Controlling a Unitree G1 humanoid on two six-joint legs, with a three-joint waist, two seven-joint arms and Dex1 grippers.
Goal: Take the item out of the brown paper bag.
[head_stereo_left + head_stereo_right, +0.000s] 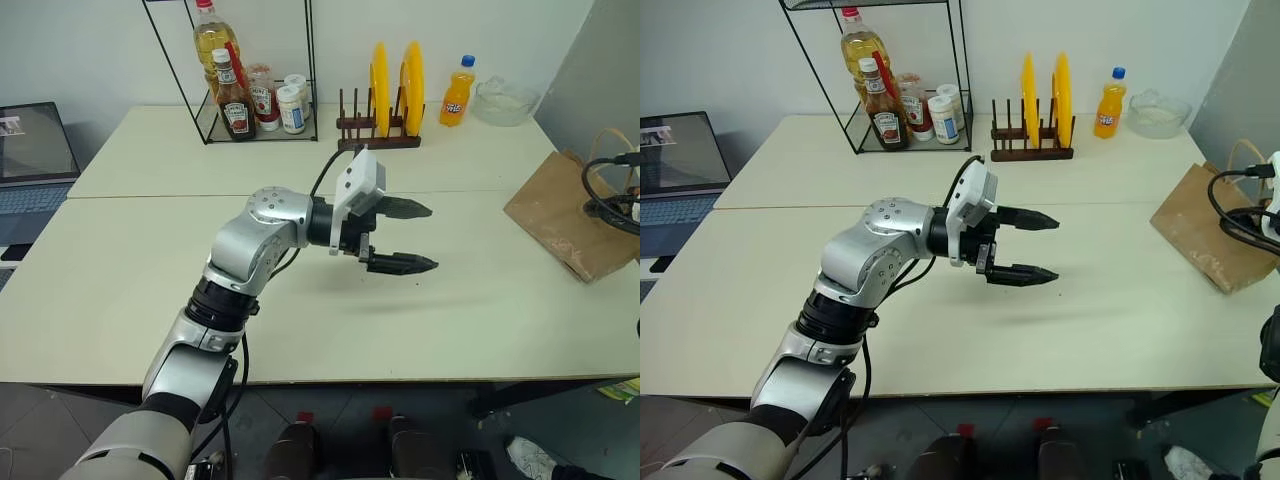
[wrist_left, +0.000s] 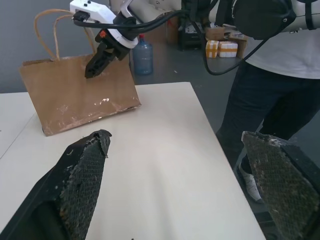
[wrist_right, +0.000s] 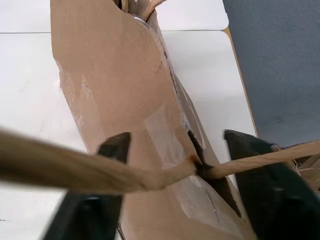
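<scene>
Creased tan kraft-paper bag directly under right gripper, jaws parted astride its rim; left gripper wide open, well apart.

one brown paper bag with two cord handles. two yellow plates in one wooden rack. one orange soda bottle, one glass bowl, one laptop. on the wire shelf: one oil bottle, one ketchup bottle and three smaller jars (as far as can be told). one water jug on the floor.
</scene>
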